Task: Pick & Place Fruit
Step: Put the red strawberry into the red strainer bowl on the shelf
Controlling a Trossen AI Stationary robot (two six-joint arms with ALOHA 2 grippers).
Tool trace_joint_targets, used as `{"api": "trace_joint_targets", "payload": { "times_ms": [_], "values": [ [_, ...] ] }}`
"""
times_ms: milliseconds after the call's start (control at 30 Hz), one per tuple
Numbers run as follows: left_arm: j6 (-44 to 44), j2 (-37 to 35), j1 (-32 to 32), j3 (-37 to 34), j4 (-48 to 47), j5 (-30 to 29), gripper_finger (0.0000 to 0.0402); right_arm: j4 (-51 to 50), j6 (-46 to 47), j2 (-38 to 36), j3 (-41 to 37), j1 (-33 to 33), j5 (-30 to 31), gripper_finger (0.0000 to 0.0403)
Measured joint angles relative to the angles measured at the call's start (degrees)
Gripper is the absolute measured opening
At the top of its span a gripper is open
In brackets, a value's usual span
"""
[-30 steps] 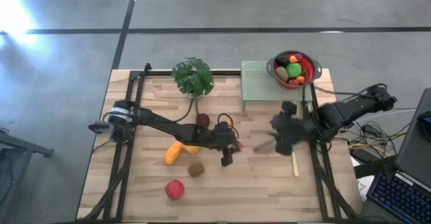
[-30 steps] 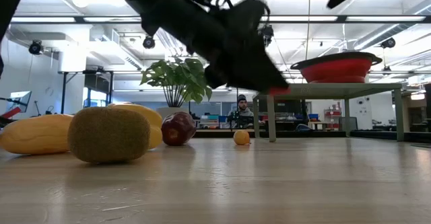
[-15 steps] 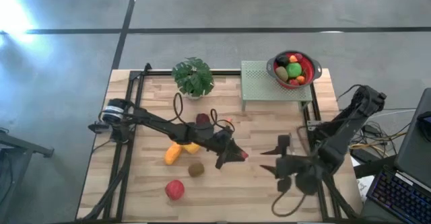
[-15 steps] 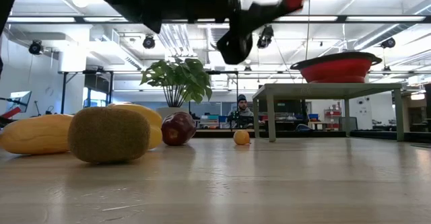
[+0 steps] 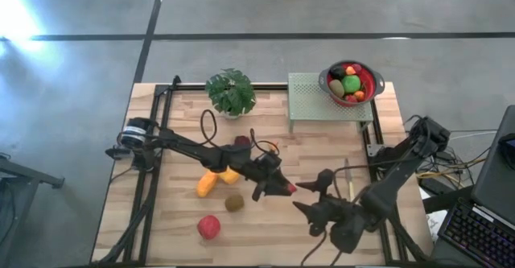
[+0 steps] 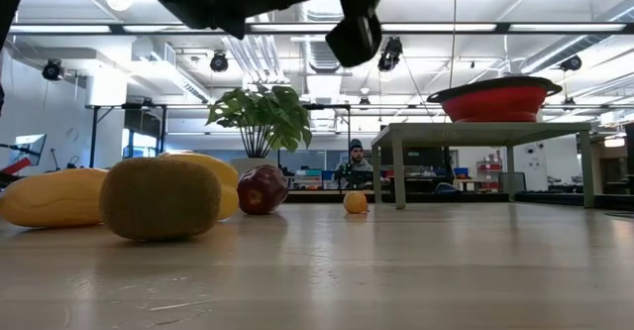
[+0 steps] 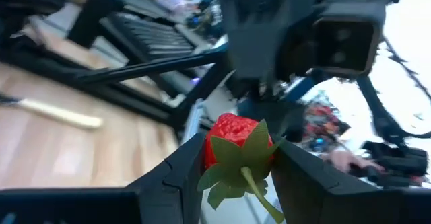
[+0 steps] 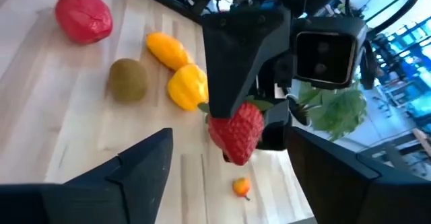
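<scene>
Holding strawberry [image 7: 232,136] mid-frame, left fingers [image 5: 283,187]; right fingers [image 5: 310,197] wide, facing it. Bowl [image 5: 368,78] upper right part filled; several fruits left on tabletop [image 5: 265,236].

Potted plant [image 5: 231,92] at table's far edge; green stand [image 5: 322,99] beside it; knife [image 5: 349,184].

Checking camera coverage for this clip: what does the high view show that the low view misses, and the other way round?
Only the high view shows the strawberry clamped in the left gripper, the right gripper facing it, the red fruit, the knife and the fruit inside the red bowl. Only the low view shows the room behind, with a person. Both show the kiwi, the plant and the bowl.
</scene>
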Motion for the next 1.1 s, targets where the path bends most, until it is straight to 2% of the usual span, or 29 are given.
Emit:
{"api": "trace_joint_targets", "payload": {
  "times_ms": [267,567,900,1100],
  "values": [
    [-1.5,0.0,0.0,0.3,3.3,3.5,0.0151,1.3,-2.9,1.8,2.4,-3.4,0.9,0.0273],
    [-0.8,0.0,0.2,1.5,3.4,3.9,0.0151,2.3,-3.8,1.0,2.6,-4.3,0.3,0.0223],
    [-0.5,0.1,1.1,1.6,3.2,3.9,0.0151,3.0,-4.6,0.9,2.5,-4.3,0.3,0.0148],
    [-0.4,0.1,1.4,1.6,3.2,4.0,0.0152,3.0,-4.8,0.9,2.5,-4.4,0.4,0.0140]
  ]
}}
